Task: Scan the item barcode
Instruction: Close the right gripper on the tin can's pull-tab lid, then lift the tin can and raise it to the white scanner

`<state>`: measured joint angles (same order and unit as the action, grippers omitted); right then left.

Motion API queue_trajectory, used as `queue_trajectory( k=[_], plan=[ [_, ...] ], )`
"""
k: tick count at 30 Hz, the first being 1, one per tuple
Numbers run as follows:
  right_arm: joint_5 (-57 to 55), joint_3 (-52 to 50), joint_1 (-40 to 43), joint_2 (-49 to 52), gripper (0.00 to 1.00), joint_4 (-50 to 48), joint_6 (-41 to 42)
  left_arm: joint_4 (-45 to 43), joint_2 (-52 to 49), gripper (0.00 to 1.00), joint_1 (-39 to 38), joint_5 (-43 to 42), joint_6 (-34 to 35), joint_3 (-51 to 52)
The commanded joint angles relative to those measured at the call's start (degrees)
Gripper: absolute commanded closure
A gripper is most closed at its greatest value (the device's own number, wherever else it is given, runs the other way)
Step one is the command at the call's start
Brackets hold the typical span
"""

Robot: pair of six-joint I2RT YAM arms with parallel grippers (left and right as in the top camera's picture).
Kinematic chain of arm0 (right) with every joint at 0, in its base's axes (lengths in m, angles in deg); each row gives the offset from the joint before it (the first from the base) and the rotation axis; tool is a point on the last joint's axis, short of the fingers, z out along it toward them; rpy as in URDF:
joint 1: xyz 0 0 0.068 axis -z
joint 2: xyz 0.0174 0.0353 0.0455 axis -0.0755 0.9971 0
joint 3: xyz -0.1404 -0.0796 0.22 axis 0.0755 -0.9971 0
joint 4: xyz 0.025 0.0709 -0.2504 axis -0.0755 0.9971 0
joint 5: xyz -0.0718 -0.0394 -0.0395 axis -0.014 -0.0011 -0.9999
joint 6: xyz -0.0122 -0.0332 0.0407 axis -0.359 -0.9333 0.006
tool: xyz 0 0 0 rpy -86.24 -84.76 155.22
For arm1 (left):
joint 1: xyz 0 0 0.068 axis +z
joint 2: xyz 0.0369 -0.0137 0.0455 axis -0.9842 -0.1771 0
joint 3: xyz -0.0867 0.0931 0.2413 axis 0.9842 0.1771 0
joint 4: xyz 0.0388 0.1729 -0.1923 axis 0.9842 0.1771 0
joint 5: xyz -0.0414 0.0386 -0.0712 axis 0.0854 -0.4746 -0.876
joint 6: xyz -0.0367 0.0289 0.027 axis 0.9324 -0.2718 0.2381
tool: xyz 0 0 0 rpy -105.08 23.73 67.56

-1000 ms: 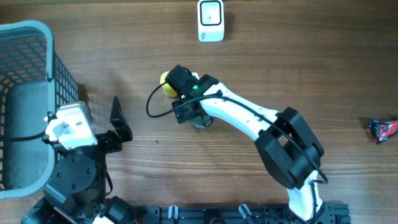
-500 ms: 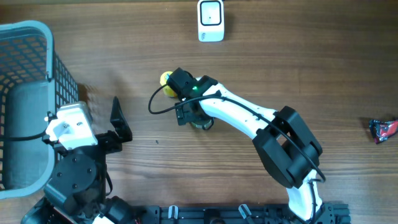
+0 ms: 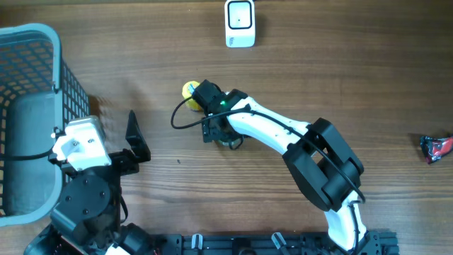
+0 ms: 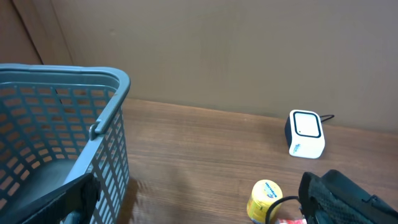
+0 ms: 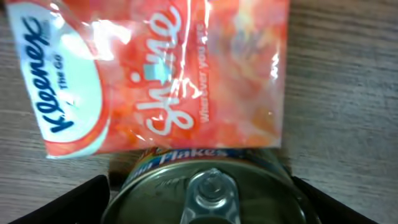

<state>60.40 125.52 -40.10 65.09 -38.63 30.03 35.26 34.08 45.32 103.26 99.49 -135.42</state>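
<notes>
Found the round silver ring-pull tin (image 5: 208, 183) between the spread fingers of the right gripper (image 5: 199, 202), just beside an orange plastic Kleenex pack (image 5: 161, 81); could not tell whether clamped. Saw the left gripper (image 3: 138, 142) parted, well apart.

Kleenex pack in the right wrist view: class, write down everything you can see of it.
The Kleenex pack is a soft packet in glossy plastic wrap, mottled orange-pink. A white oval at its left end carries blue "Kleenex" lettering, and white "Shine" script runs across the middle. It lies flat and slightly skewed on the wooden table, with its lower edge right up against the can.
</notes>
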Motion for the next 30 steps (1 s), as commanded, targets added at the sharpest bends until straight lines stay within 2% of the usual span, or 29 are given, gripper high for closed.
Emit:
queue_trajectory(
  k=[1,7,11,23,25,30],
  plan=[
    [1.77,-0.46,0.20,1.97,0.15,-0.55,1.75,0.02,0.48,0.00,0.24,0.68,0.57,-1.07],
    [1.77,-0.46,0.20,2.08,0.19,1.77,3.19,0.09,0.48,0.00,0.24,0.68,0.57,-1.07],
    [1.84,-0.46,0.20,2.08,0.32,2.36,3.15,0.22,0.48,0.00,0.24,0.68,0.57,-1.07],
    [4.83,-0.44,0.28,2.05,0.40,3.82,3.02,1.11,0.48,0.00,0.24,0.07,1.14,-1.05],
    [6.73,-0.33,0.55,2.05,0.43,3.80,2.99,2.21,0.46,0.00,0.24,0.04,3.56,-1.05],
    [13.62,0.72,3.17,2.03,0.45,3.89,2.97,4.02,0.44,0.00,0.24,0.07,4.76,-1.01]
  ],
)
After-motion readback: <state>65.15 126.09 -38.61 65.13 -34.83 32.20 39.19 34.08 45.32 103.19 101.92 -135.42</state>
